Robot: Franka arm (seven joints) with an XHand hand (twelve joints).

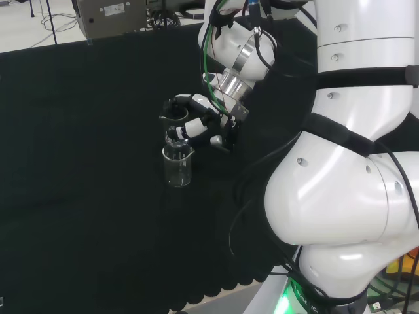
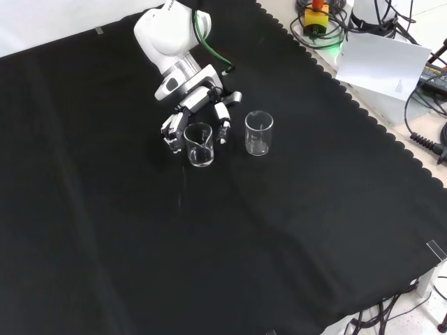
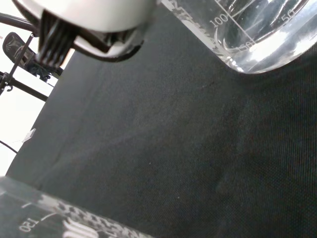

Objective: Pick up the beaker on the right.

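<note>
Front view shows two clear glass beakers standing upright on the black cloth of the bench, side by side and apart. The black and white hand reaches down from the white arm link, its fingers spread and curved on both sides of the left-hand clear glass beaker, which sits between them; whether they touch the glass cannot be told. The right-hand clear glass beaker stands just outside the fingers, on the thumb side, untouched. Head view has the fingers wrapping around the farther beaker, the nearer beaker just below them
</note>
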